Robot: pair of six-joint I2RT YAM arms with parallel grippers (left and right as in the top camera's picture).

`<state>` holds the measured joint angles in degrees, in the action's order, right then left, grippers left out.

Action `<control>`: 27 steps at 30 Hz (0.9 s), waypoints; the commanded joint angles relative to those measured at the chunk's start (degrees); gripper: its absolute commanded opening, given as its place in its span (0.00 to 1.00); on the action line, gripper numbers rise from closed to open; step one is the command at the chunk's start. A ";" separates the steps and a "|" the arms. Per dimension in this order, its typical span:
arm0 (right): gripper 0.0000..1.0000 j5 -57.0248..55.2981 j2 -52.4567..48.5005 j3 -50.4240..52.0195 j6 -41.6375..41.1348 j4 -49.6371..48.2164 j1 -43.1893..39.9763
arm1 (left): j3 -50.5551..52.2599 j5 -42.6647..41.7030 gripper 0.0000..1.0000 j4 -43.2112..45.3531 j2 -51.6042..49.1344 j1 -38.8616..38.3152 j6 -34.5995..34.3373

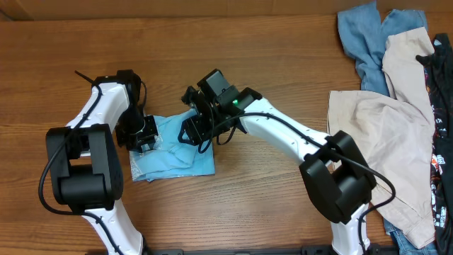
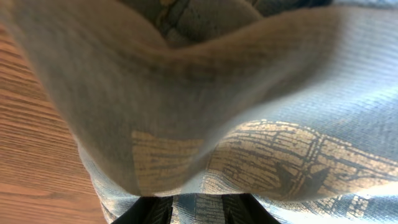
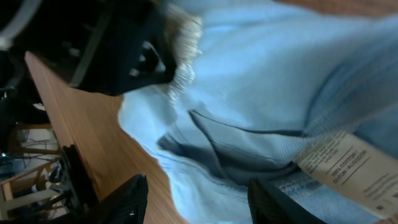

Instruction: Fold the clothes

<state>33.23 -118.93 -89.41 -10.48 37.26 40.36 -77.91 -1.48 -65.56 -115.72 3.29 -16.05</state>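
Where the light blue T-shirt (image 1: 177, 159) lies as a small folded packet on the wooden desk (image 1: 283, 64), left of centre in the overhead view, both arms reach down over it.

Left end effector (image 1: 145, 136): set on the packet's left edge, touching the cloth. Its wrist view is almost filled by a blurred bulge of fabric close to the lens. A cracked pale print (image 2: 280, 155) runs across the shirt below the bulge, and cloth passes between the two dark fingers (image 2: 146, 214) at the bottom edge. These stand narrowly apart, but whether they pinch the cloth cannot be told from this view.

Right end effector (image 1: 192, 131): held above the packet's upper right corner, near the left one. Its wrist view shows its two prongs parted to a moderate gap above rumpled blue fabric, apparently gripping nothing. A white care label (image 3: 345, 168) lies on the shirt at lower right.

Remaining clothes: heaped at the desk's right edge, well apart from the shirt. A beige garment (image 1: 382, 127) lies in front, a dusty blue garment (image 1: 364, 39) behind it, and a black printed garment (image 1: 442, 106) along the frame edge.
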 commanded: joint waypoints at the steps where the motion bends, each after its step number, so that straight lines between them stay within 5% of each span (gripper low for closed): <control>1: 0.56 0.92 -1.73 0.26 -0.66 1.49 0.24 | 2.78 0.83 0.31 -0.13 -0.79 0.63 1.36; 12: 0.55 -16.28 -1.90 0.24 -0.20 19.32 0.22 | 2.78 0.81 0.31 -0.11 -0.79 0.63 1.84; 21: 0.57 -12.15 0.87 -6.67 1.79 16.00 0.48 | 2.78 0.83 0.33 -0.11 -0.79 0.76 1.97; 27: 0.38 -8.04 0.17 -7.19 1.49 4.31 0.87 | 2.78 0.81 0.33 0.00 -0.79 0.87 1.97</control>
<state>21.65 -120.49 -95.22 -9.23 44.42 40.69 -77.45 -1.54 -65.52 -115.50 3.53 -15.55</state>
